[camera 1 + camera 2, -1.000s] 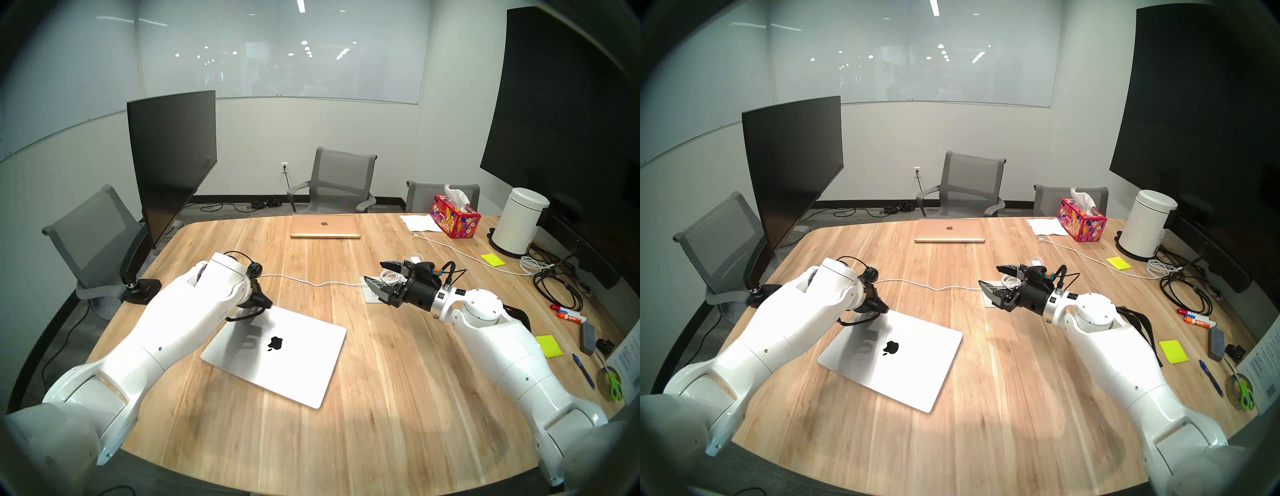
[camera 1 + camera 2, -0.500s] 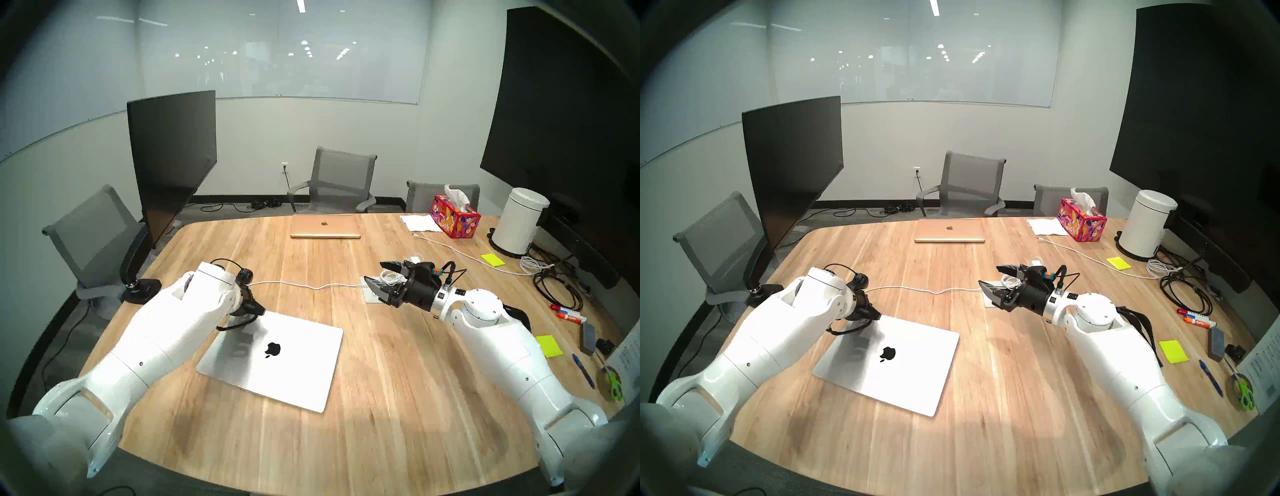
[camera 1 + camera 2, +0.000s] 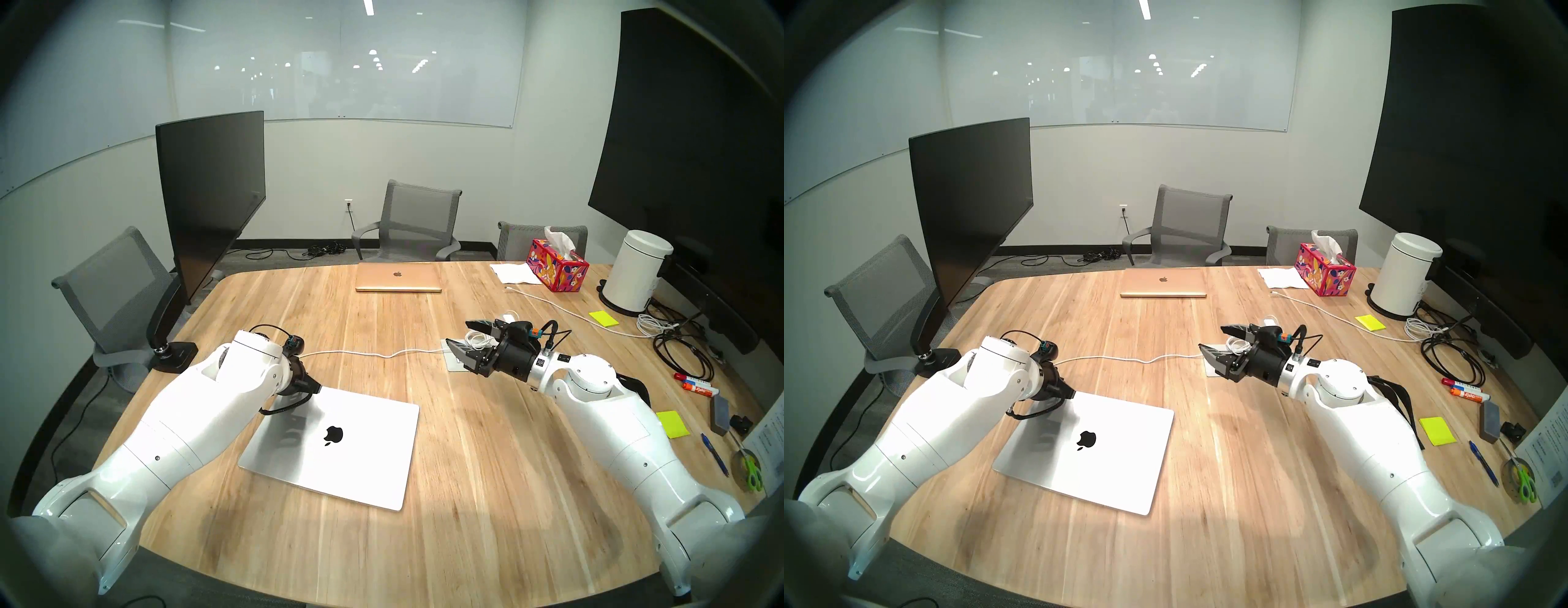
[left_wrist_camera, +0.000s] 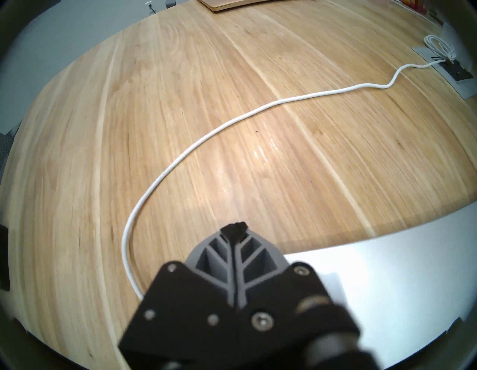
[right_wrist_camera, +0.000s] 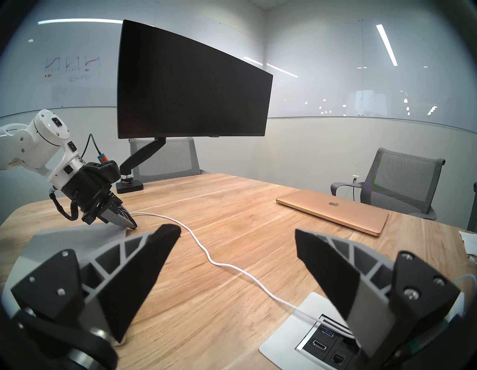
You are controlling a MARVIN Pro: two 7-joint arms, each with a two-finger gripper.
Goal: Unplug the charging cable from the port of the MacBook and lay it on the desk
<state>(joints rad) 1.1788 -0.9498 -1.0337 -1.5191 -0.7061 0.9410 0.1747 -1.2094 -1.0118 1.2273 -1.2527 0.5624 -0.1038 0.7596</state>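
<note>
The silver MacBook (image 3: pixel 339 458) lies closed on the light-wood desk (image 3: pixel 466 467), apple logo up. The white charging cable (image 3: pixel 365 351) runs from the desk's power box across the wood to the MacBook's far left corner. It passes under my left gripper in the left wrist view (image 4: pixel 206 134), so its plug is hidden. My left gripper (image 3: pixel 316 384) is shut, tips low at that corner, nothing visible between the fingers (image 4: pixel 233 228). My right gripper (image 3: pixel 457 333) is open and empty, hovering over the power box.
A power box (image 3: pixel 456 361) set in the desk holds a bunched white cord (image 3: pixel 477 339). A rose-gold laptop (image 3: pixel 398 277) lies at the far edge. A monitor arm base (image 3: pixel 174 354) stands far left. A tissue box (image 3: pixel 558 265), white canister (image 3: pixel 636 271) and black cables (image 3: pixel 679 348) are on the right.
My left arm has drawn back to the left and toward me. The MacBook has slid and turned a little the same way. The cable's near end followed. The right arm is unmoved.
</note>
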